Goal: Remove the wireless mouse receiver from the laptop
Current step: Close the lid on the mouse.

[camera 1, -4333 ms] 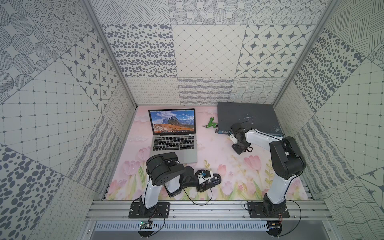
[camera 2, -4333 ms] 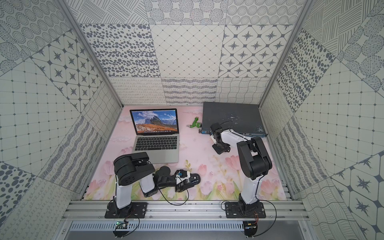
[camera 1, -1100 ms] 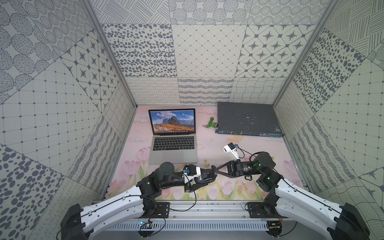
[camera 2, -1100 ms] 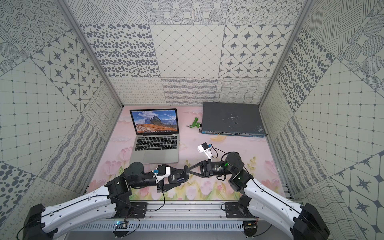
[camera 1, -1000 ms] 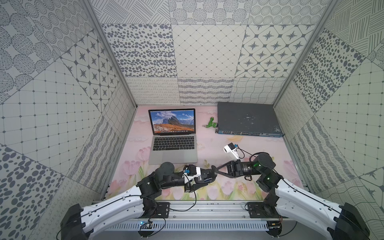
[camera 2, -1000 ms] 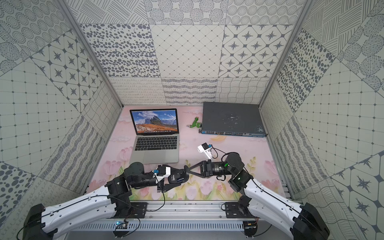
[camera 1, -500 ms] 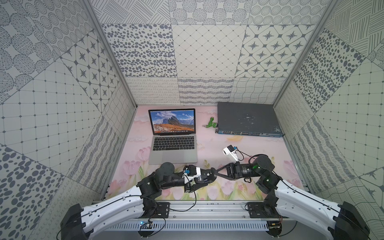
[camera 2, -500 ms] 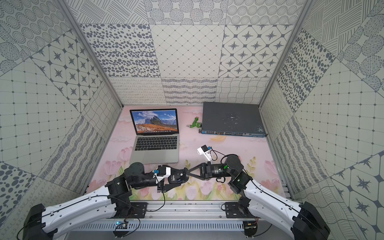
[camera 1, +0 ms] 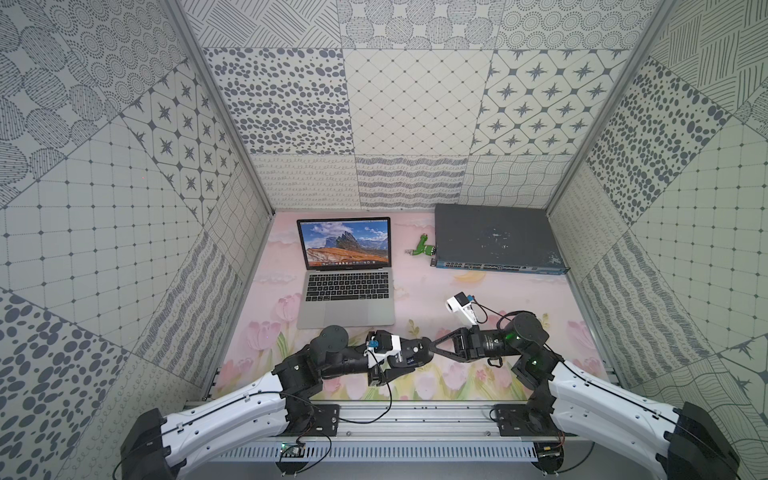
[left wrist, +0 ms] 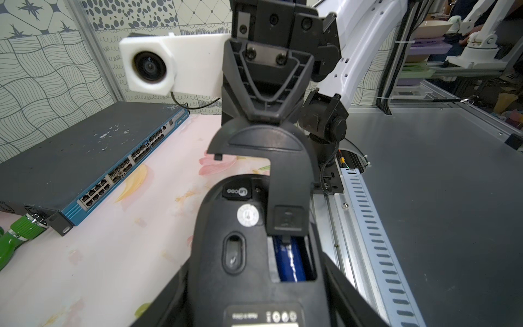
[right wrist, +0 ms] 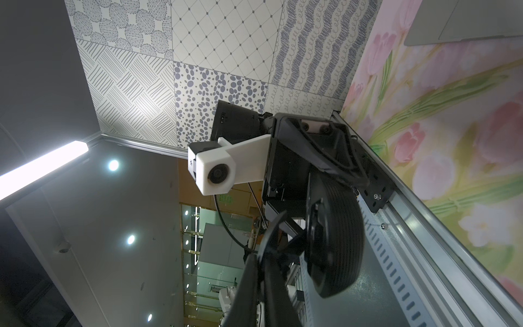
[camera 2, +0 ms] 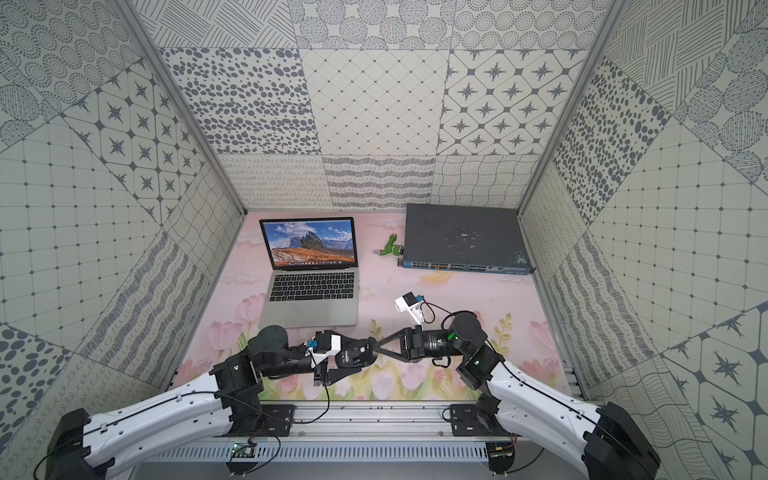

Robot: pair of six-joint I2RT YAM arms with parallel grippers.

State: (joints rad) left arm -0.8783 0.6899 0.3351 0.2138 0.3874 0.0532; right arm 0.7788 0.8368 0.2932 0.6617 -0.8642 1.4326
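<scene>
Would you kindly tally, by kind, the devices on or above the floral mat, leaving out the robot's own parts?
laptop: 1
network switch: 1
green hand tool: 1
black mouse: 1
Total: 4

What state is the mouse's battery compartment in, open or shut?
Open. In the left wrist view the battery cover stands lifted off the underside of the mouse, and a blue battery lies exposed.

The laptop [camera 1: 347, 309] is silver-grey with black keys, the tabletop [camera 1: 419, 291] pink with tulips, the switch box [camera 1: 494, 237] dark grey, the mouse [left wrist: 215, 240] black.
</scene>
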